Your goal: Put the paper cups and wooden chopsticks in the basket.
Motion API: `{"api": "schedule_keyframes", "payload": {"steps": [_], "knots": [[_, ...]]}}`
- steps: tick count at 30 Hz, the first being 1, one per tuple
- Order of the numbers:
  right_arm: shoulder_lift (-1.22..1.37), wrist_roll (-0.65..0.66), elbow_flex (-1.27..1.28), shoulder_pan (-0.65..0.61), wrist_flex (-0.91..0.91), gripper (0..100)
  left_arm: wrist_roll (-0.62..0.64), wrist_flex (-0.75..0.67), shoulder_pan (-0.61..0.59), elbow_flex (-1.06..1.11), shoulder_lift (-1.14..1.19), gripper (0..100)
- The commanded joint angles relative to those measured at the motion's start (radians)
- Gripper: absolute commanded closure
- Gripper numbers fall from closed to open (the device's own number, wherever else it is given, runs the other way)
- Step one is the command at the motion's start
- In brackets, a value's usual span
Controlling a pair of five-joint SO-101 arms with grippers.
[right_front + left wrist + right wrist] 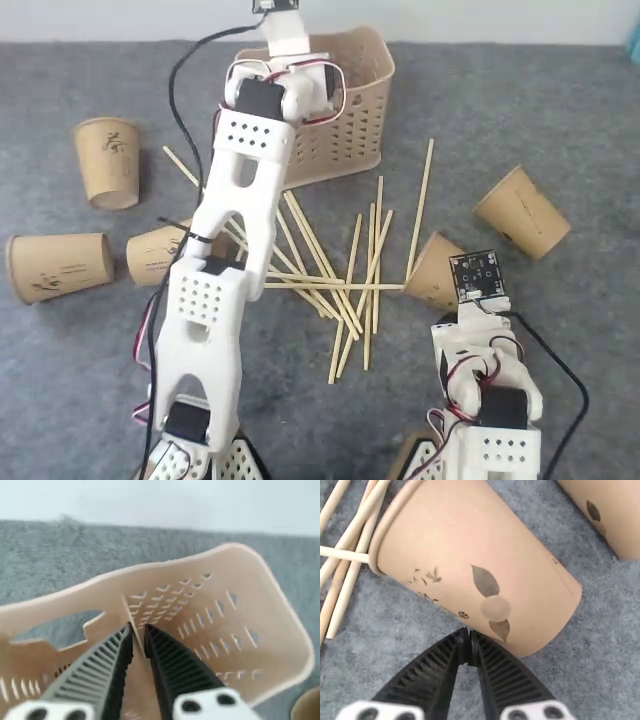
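My left gripper [138, 629] hangs over the open tan basket [220, 615], shut on a thin wooden chopstick [127, 611] whose tip pokes out past the fingers. In the high view that arm stretches up to the basket [355, 120] at the back. My right gripper [469, 632] is shut and empty, its tips right at the side of a paper cup [470, 555] lying on its side; this cup [432, 268] lies near the right arm. A loose pile of chopsticks [345, 270] lies mid-table, some touching the cup's rim [350, 535].
Other paper cups lie on their sides on the grey mat: three at the left [107, 160] [58, 265] [158, 254] and one at the right [522, 212], which also appears in the right wrist view [612, 510].
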Motion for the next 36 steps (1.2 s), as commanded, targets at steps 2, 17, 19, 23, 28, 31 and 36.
{"api": "schedule_keyframes", "payload": {"steps": [2,17,19,23,28,31,36], "knots": [[-0.018,0.014,0.015,0.002,-0.013,99.1,-0.064,0.218,0.066,-0.176,0.000,99],[-0.018,0.014,0.015,0.002,-0.016,99.1,-0.118,0.370,0.086,-0.306,-0.012,99],[-0.018,0.014,0.015,0.002,-0.018,99.1,-0.118,0.376,0.071,-0.325,-0.023,95],[-0.018,0.014,0.015,0.002,-0.018,99.1,-0.117,0.456,0.064,-0.400,-0.061,79],[-0.018,0.014,0.015,0.002,-0.019,99.1,-0.121,0.519,0.063,-0.495,-0.124,74],[-0.018,0.014,0.015,0.002,-0.019,99.1,-0.123,0.519,0.025,-0.453,-0.178,74],[-0.018,0.014,0.015,0.002,-0.019,99.1,-0.123,0.522,-0.008,-0.234,-0.381,74]]}}
